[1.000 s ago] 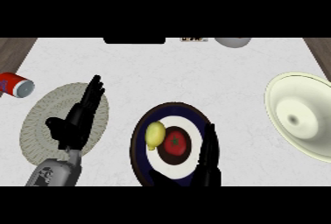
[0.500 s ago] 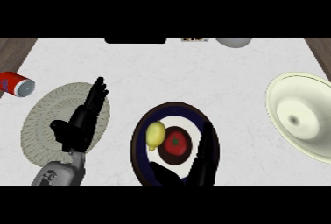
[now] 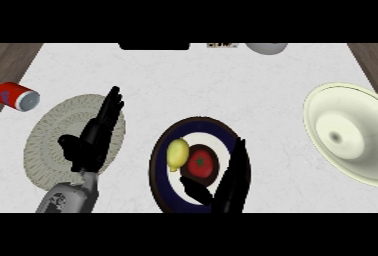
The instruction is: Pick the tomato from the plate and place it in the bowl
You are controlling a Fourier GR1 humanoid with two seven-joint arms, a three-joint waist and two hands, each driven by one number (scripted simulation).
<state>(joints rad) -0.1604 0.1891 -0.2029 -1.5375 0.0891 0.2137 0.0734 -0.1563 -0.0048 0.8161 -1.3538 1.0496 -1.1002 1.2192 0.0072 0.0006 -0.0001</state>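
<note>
I am at the reaching step, my right hand (image 3: 225,185) open around the tomato (image 3: 199,162) lying beside a lemon (image 3: 177,153) on the plate (image 3: 164,150), my left hand (image 3: 92,140) resting open at left; next I judge I must curl round it and carry it right to the bowl (image 3: 347,131)

Even, bright overhead light on the pale counter (image 3: 221,85); faint shadows, no glare, stretched edges.
</note>
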